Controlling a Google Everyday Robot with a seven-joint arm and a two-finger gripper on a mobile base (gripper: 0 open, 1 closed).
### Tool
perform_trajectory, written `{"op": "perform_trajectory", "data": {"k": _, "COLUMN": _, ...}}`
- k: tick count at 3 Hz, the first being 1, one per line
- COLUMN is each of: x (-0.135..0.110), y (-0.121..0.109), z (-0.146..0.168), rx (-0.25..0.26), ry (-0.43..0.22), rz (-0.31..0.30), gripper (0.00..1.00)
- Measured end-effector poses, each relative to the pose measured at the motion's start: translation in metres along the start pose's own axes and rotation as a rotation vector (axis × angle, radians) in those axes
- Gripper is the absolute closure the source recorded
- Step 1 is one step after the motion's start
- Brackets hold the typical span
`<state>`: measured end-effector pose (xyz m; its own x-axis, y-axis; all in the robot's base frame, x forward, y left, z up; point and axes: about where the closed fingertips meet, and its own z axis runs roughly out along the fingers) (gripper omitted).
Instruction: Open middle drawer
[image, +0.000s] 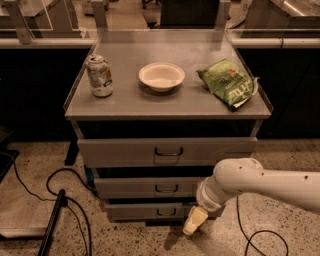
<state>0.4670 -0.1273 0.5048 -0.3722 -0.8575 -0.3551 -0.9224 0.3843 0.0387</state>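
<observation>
The middle drawer (145, 187) is a grey metal drawer, closed, with a small dark loop handle (166, 188) at its centre, between a taller top drawer (165, 151) and a narrower bottom drawer (150, 211). My gripper (194, 222) hangs from the white arm (260, 185) that comes in from the right. It sits low, in front of the right end of the bottom drawer, below and right of the middle drawer's handle, and touches no handle.
On the cabinet top (125, 100) stand a drink can (100, 75), a white bowl (161, 76) and a green chip bag (229, 83). Black cables (65, 200) and a dark pole (50, 227) lie on the speckled floor at left; another cable (260, 237) loops at right.
</observation>
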Motion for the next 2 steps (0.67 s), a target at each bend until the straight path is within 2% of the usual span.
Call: {"op": "perform_trajectory", "data": {"k": 2, "x": -0.003, "y": -0.028, "z": 0.033, "rx": 0.043, "ry": -0.024, "rz": 0.004, "gripper": 0.00}}
